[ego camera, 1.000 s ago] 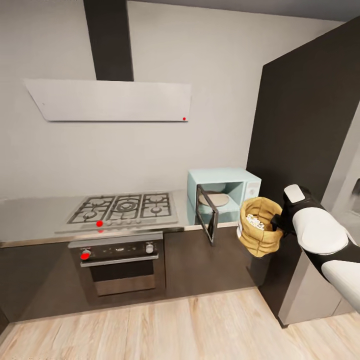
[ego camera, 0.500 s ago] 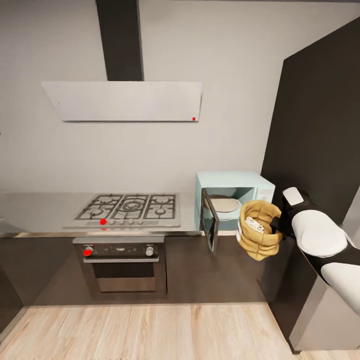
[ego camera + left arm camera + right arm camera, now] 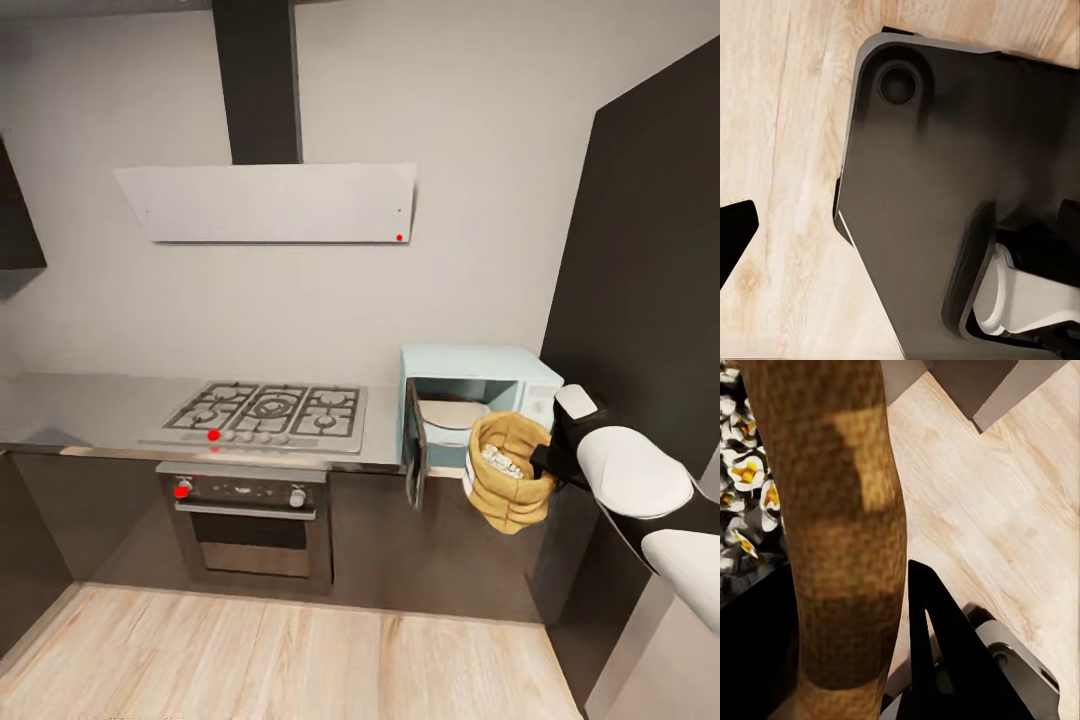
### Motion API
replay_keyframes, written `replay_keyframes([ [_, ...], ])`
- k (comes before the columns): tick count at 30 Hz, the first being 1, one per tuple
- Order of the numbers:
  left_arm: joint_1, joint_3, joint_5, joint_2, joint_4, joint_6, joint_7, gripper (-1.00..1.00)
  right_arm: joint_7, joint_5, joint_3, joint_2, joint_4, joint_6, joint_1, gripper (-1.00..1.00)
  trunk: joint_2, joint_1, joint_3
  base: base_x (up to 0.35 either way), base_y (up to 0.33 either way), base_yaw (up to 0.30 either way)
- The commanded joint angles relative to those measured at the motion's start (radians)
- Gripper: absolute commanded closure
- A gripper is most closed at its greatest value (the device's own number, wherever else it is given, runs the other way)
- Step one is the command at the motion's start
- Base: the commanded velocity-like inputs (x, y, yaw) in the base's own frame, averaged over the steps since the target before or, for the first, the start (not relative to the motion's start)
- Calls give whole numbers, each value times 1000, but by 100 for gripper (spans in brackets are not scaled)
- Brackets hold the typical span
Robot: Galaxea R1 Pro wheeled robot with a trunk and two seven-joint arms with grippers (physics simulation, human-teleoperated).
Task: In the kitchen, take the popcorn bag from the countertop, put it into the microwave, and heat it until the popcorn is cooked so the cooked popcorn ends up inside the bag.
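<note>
The popcorn bag (image 3: 507, 485), a tan burlap sack with a rolled rim, hangs in the air just in front of the microwave's lower right corner. My right gripper (image 3: 542, 462) is shut on its rim. White and yellow popcorn (image 3: 497, 460) fills the bag. The mint microwave (image 3: 520, 372) sits on the grey countertop (image 3: 80, 412) with its dark door (image 3: 413, 445) swung open and a pale turntable inside. The right wrist view shows the bag wall (image 3: 840, 510), popcorn (image 3: 742, 472) and two black fingers (image 3: 937, 645), one on each side of the wall. A dark fingertip (image 3: 735, 232) shows over the wooden floor.
A gas hob (image 3: 265, 412) lies left of the microwave, above a built-in oven (image 3: 250, 520). A white range hood (image 3: 270, 200) hangs on the wall. A tall dark cabinet (image 3: 650, 250) stands right of the microwave. My dark base (image 3: 945, 187) rests on the wooden floor (image 3: 250, 650).
The whole head view has shifted, so the camera has moved. The bag stays in my right gripper and now sits closer to the microwave's opening.
</note>
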Motion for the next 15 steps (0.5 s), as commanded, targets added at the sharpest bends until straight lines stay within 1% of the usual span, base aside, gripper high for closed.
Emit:
replay_keyframes([
  [1,-1,4,0,-1,0,-1,3,-100,-4,-3,-3,0,-1,3,-1,100,-2,0,-2,0,-59,150],
  [8,-1,4,0,-1,0,-1,3,-100,-4,-3,-3,0,-1,3,0,100,-2,0,-2,0,-13,63],
  [15,-1,4,0,-1,0,-1,3,-100,-4,-3,-3,0,-1,3,1,100,-2,0,-2,0,0,224],
])
